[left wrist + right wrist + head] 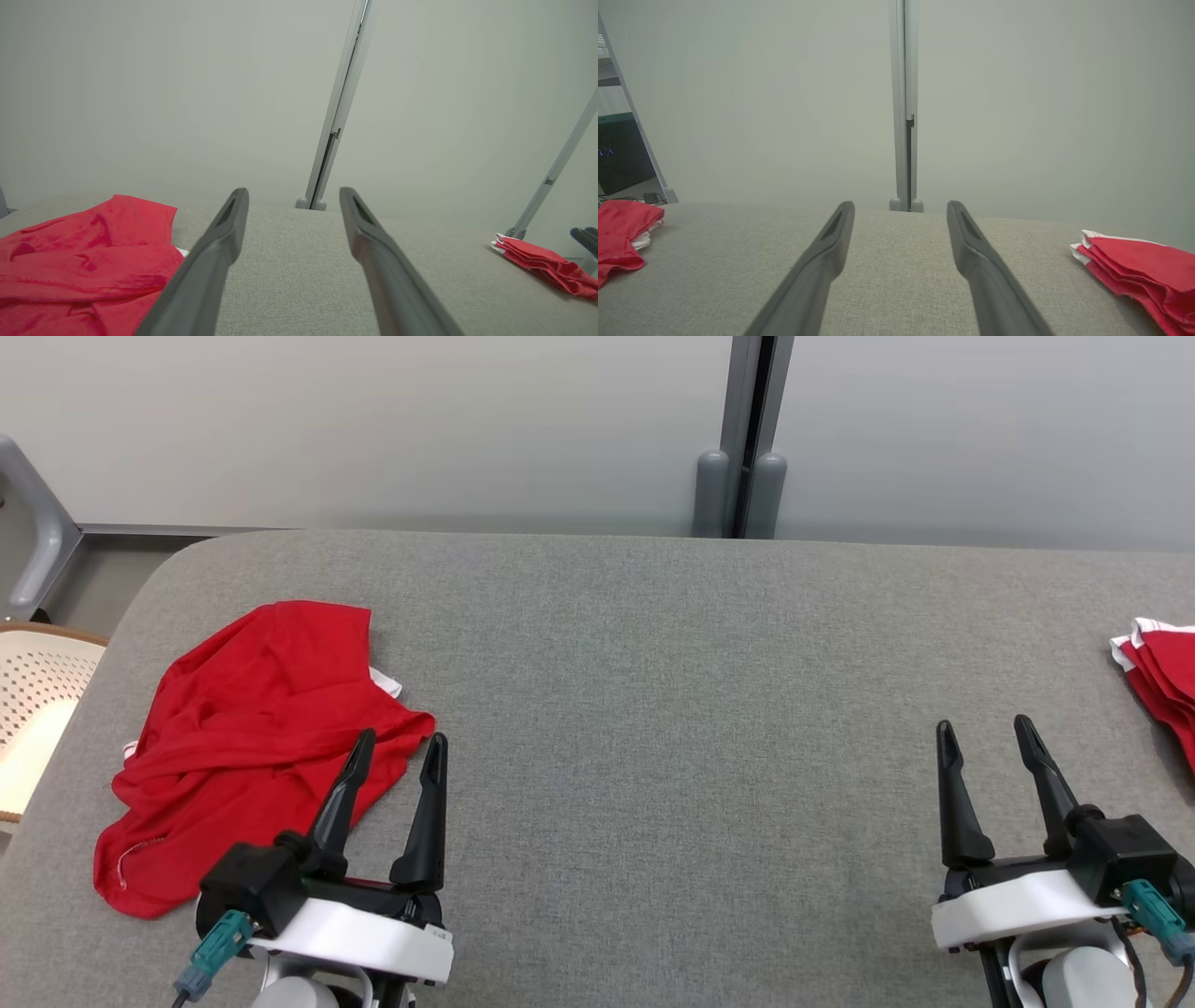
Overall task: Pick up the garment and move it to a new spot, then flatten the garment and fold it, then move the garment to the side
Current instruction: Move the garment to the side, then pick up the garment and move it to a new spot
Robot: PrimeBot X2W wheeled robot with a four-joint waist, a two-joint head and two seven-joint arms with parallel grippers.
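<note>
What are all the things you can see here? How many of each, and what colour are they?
crumpled garment: one, red with a bit of white showing, on the left part of the table
folded pile: one pile, red with white edges, at the table's right edge; I cannot tell how many pieces it holds
table: one, grey fabric top, across the whole front
basket: one, whitish with holes and a brown rim, just off the table's left edge
post: one, grey, between the pale wall panels behind the table
left gripper: one, dark fingers, open, by the crumpled garment's right edge
right gripper: one, dark fingers, open, over bare table near the folded pile
</note>
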